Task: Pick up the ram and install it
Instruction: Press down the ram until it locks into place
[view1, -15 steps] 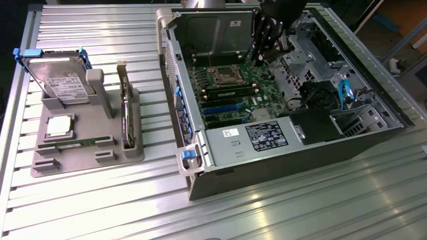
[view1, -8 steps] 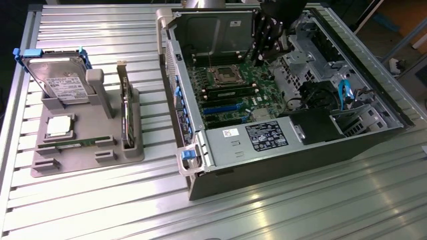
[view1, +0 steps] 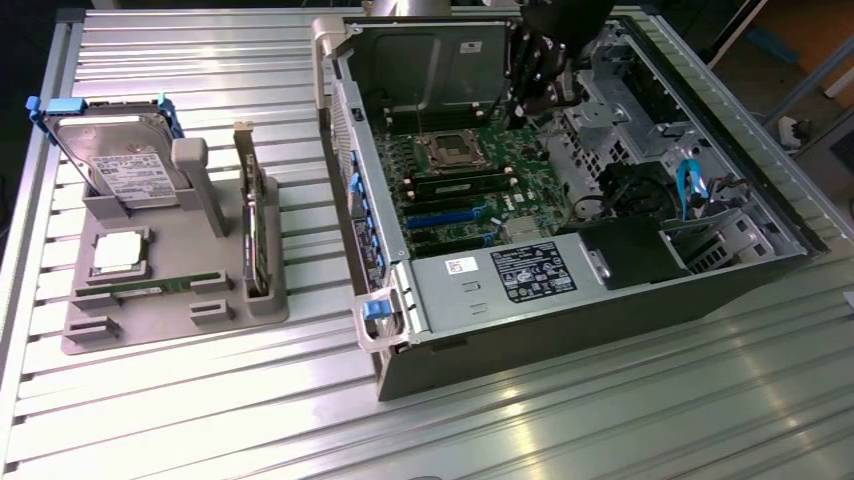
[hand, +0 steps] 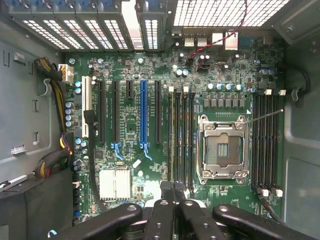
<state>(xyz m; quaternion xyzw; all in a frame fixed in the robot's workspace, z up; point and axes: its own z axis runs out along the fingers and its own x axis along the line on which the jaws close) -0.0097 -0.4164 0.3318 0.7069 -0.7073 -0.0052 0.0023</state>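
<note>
A ram (view1: 158, 286), a thin green stick, lies flat in a groove of the grey holder tray (view1: 134, 335) at the exterior view's left. My gripper (view1: 543, 100) hangs inside the open computer case, over the motherboard (hand: 130, 125). Its black fingertips (hand: 167, 195) are pressed together over the end of the memory slots (hand: 182, 140) beside the processor socket (hand: 222, 150). A thin green-edged stick (hand: 172, 135) stands in the slot nearest the fingertips. Nothing shows between the fingers.
The tray also holds a silver hard drive (view1: 127, 165), a processor chip (view1: 118, 250) and an upright card (view1: 254, 230). Inside the case (view1: 587, 290) are a second bank of slots (hand: 265, 145), cable bundles (hand: 55, 95) and a silver power supply (view1: 634, 250).
</note>
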